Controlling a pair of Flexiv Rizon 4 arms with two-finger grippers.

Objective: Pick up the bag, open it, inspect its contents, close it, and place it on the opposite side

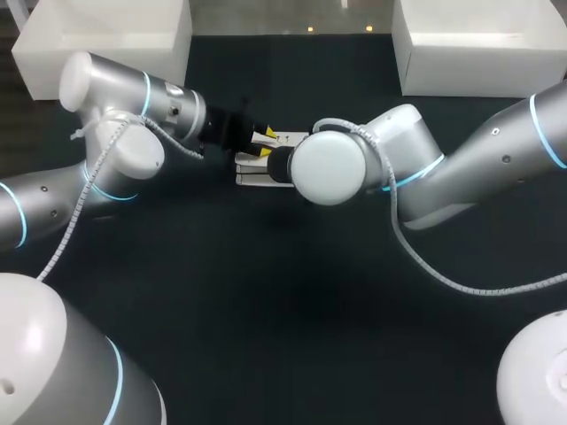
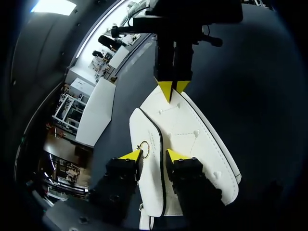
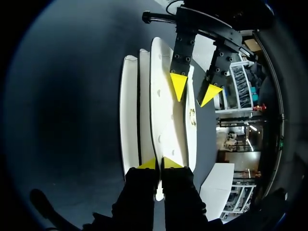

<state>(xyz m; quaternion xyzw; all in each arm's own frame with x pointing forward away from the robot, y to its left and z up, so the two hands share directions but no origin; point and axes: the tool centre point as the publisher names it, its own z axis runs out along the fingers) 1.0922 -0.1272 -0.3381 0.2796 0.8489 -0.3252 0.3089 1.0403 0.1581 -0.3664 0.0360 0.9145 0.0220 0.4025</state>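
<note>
Nothing here can be read as a word, number or sign. The white bag (image 2: 195,139) carries a faint small marking on its flap, just beside the metal ring (image 2: 144,147), but in the left wrist view it is too small to make out as letters. The head view and the right wrist view show the bag's panels plain, with no legible print on them.

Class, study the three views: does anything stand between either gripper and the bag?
Nothing visible does. The right gripper pinches one end of the bag. The left gripper straddles the other end with its fingers apart.
</note>
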